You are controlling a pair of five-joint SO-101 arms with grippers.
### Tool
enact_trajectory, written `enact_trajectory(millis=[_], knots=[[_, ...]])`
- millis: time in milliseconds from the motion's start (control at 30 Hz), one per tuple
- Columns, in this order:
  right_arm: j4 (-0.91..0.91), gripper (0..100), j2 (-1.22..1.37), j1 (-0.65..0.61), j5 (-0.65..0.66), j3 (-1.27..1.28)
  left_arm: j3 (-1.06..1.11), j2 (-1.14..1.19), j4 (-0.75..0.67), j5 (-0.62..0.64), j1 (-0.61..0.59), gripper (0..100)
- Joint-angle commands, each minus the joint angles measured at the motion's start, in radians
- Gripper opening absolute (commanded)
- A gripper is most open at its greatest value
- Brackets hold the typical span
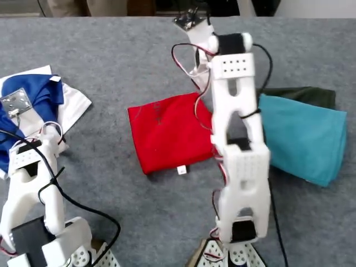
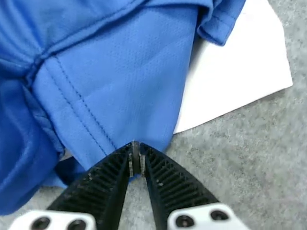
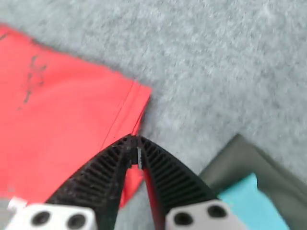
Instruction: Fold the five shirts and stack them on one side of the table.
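Shirts set our poses: our left hand (image 2: pixel 135 158), closed tight, meets the hem of the crumpled blue shirt (image 2: pixel 120 72), probably to spread it; our right hand (image 3: pixel 137 153), closed and empty, hangs over the edge of the folded red shirt (image 1: pixel 167 133).

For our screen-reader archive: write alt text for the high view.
A folded red shirt lies on the grey table, the right arm over its edge; a teal shirt rests on a dark green shirt beside it. The left arm stands by a crumpled blue shirt on a white shirt.
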Motion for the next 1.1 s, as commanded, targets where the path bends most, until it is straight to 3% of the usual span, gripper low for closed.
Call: enact_trajectory(millis=[0,233,500,767,967,1067], knots=[[0.020,0.9,-0.360,-0.027,0.060,0.315,-0.005,-0.016,-0.012,-0.009,0.005,2],[0.018,0.9,-0.774,-0.024,0.193,0.816,-0.003,-0.016,-0.011,-0.011,0.006,2],[-0.034,1.2,-1.089,-0.030,0.192,1.208,-0.003,-0.016,-0.009,-0.011,0.005,2],[-0.189,3.0,-1.024,-0.058,-0.247,1.313,-0.003,-0.016,-0.012,-0.011,0.005,2],[-0.210,33.0,-0.819,-0.136,-0.480,1.222,-0.005,-0.016,-0.012,-0.011,0.005,2],[-0.213,40.6,-0.700,-0.160,-0.529,1.129,-0.006,-0.016,-0.012,-0.011,0.005,2]])
